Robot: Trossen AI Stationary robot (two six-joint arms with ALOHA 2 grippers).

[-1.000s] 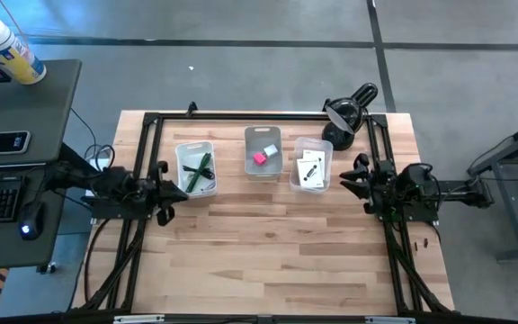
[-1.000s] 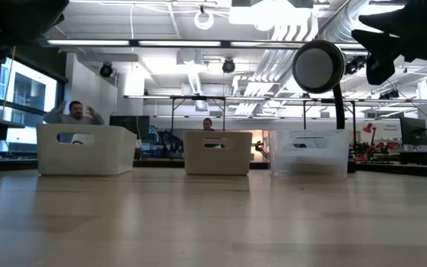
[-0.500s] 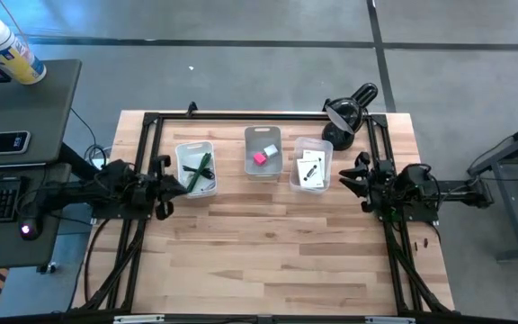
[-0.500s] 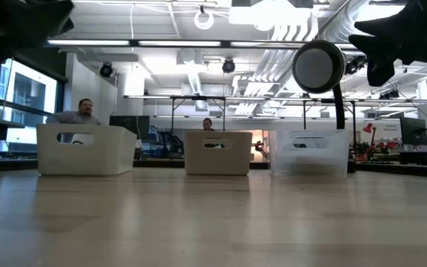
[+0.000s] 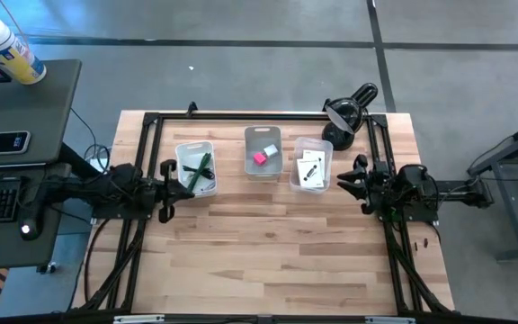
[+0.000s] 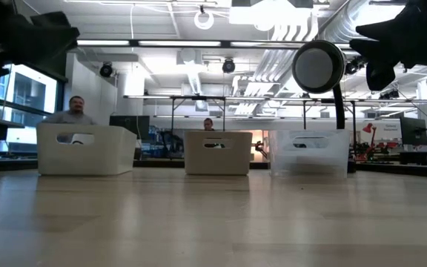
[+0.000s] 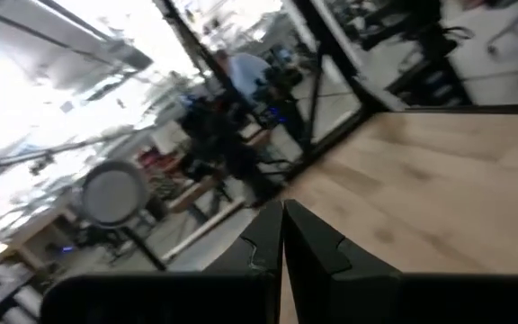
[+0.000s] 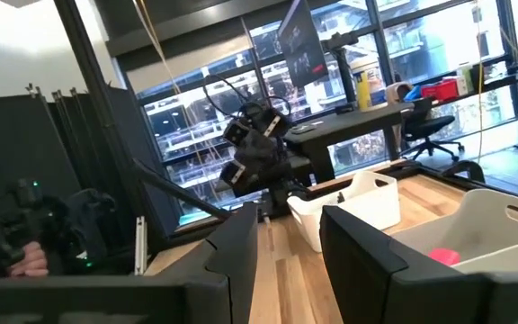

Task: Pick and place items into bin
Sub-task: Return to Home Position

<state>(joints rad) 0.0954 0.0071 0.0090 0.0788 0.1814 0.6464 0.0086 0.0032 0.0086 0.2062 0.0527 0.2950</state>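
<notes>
Left tool point(image 5: 176, 180) pinched, right tool point(image 5: 344, 180) parted, both aloft.

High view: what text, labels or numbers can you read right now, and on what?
Cards in the right bin: black print, too small to read.
Bottle, far left: blue and yellow label, too blurred to read.
No other text is legible in any view.

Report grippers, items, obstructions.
Left gripper shut, empty, by left bin. Right gripper open, empty, by right bin. Pen, block, cards binned. Nothing in the way.
</notes>
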